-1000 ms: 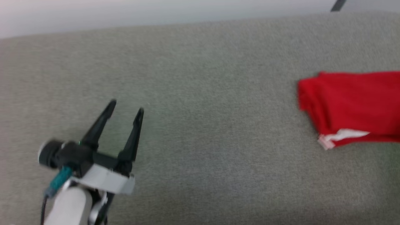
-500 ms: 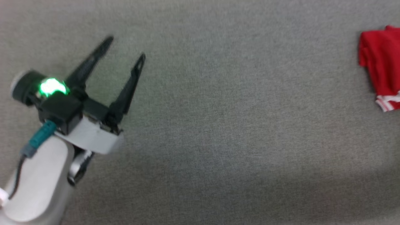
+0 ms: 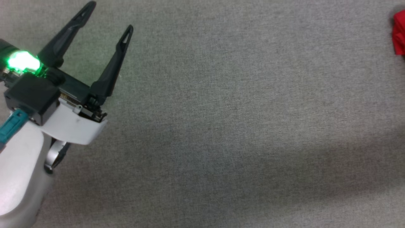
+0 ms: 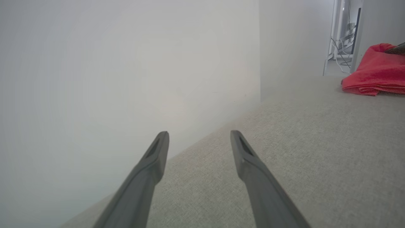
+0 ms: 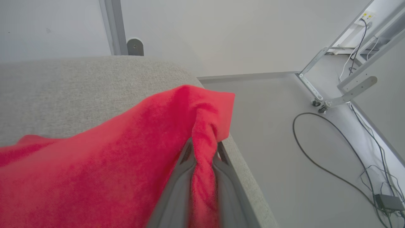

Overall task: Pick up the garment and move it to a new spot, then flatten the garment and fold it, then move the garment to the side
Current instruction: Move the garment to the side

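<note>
The head camera has swung, so the left gripper point(image 3: 110, 15), spread wide and empty, looms larger, the garment point(image 3: 399, 31) well to its right. The right gripper point(image 5: 203, 145), nearly closed, pinches a bunched corner of that folded red cloth at the cushion point(image 5: 79, 82) edge: likely the move-aside step, needing a smooth drag.

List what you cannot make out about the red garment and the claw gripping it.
1. Head view: the garment is cut off by the right edge; its outline is unknown.
2. Left wrist view: the right edge cuts it off too; folds unclear.
3. Right wrist view: bunched cloth covers the tips of the right claw, hiding the grip's depth.
</note>
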